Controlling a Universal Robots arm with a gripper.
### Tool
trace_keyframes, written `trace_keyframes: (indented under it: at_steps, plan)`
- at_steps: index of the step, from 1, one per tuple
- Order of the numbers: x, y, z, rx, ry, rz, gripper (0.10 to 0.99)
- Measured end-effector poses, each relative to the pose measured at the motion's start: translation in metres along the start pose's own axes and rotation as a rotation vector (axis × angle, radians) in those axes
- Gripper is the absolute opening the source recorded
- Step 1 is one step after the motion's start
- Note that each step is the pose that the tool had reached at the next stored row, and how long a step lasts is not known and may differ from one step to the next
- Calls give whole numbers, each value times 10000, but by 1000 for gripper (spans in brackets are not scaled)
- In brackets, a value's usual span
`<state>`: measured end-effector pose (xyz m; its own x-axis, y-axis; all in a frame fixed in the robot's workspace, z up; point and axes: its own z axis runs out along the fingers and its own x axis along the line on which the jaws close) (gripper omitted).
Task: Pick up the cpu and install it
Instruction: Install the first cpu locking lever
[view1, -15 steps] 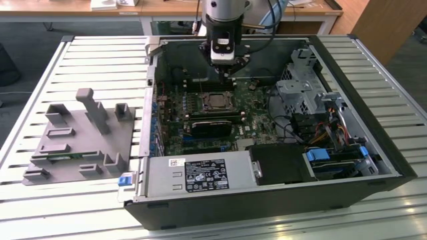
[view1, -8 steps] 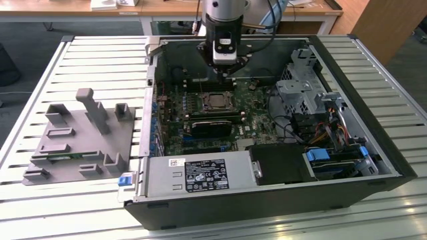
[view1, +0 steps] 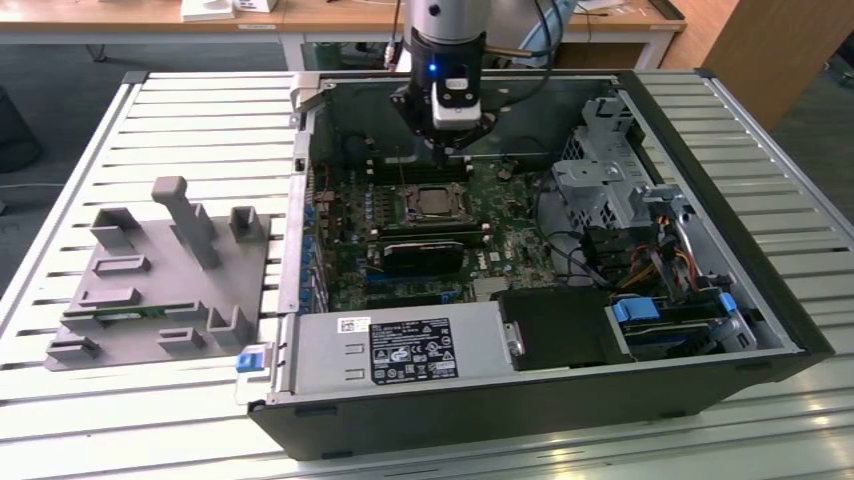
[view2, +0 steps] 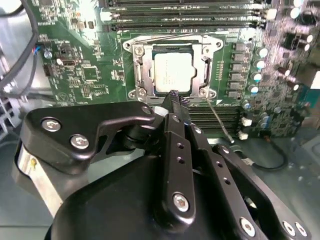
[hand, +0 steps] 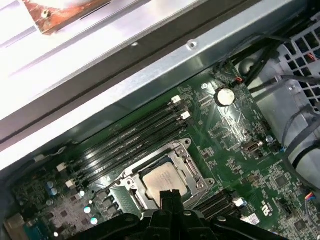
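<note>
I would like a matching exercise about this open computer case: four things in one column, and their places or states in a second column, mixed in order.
Things:
1. silvery square cpu
2. black tool
3. grey plastic fixture block
4. round silver coin battery

Places or states:
A. on the slatted table, at the exterior view's left of the case
B. lying in the motherboard socket
C. on the green board, near the memory slots' end
D. above the socket, holding nothing

Pairs: 1-B, 2-D, 3-A, 4-C

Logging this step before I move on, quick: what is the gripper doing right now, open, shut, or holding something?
Gripper: fingers shut together, holding nothing, poised just above the cpu, which sits in its socket on the motherboard.
</note>
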<state>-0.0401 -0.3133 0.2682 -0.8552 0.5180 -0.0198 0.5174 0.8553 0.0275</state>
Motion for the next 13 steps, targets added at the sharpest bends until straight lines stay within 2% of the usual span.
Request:
trace_keyframes:
  at_steps: [13]
  plan:
    - [5,7,16,-16,66,-1640,106]
